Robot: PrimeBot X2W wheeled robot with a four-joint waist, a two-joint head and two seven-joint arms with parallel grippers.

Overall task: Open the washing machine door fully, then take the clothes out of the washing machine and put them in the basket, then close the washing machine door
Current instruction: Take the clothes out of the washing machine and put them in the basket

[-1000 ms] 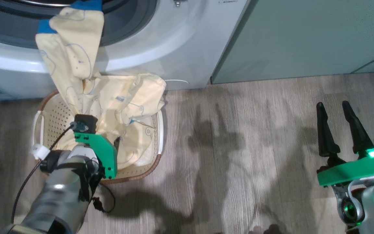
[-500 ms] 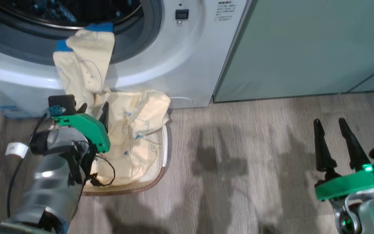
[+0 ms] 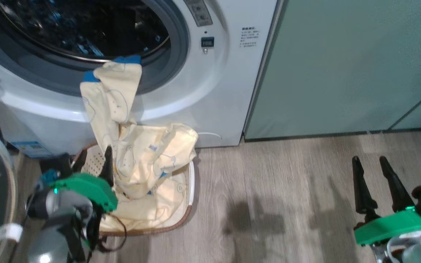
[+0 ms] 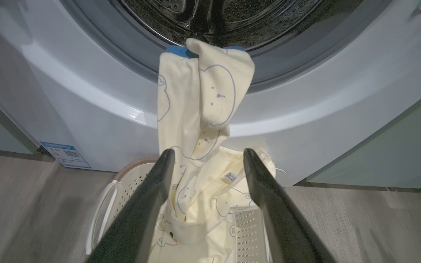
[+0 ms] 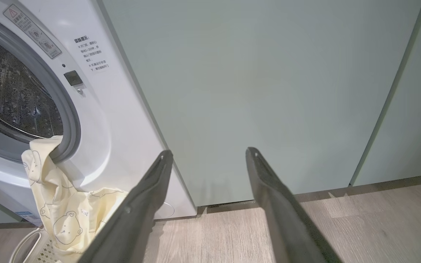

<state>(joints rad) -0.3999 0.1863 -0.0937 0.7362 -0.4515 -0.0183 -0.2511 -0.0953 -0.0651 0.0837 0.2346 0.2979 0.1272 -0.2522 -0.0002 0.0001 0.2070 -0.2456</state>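
Backed off the clothes (image 3: 141, 160), left gripper (image 4: 208, 150) gapes empty; they bridge washing machine (image 3: 214, 91) and basket (image 3: 159, 229)

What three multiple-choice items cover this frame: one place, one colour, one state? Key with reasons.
1. The top end of the clothes lies:
A) over the lip of the washing machine drum mouth
B) flat on the floor
C) on top of the machine

2. The patches at that top end are:
A) red
B) blue
C) green

3. The left tool is:
A) shut on cloth
B) shut, empty
C) open

Key:
1 A: the cloth hangs from the grey ring down into the basket.
2 B: blue shows at the drum edge.
3 C: its fingers stand well apart in the left wrist view.
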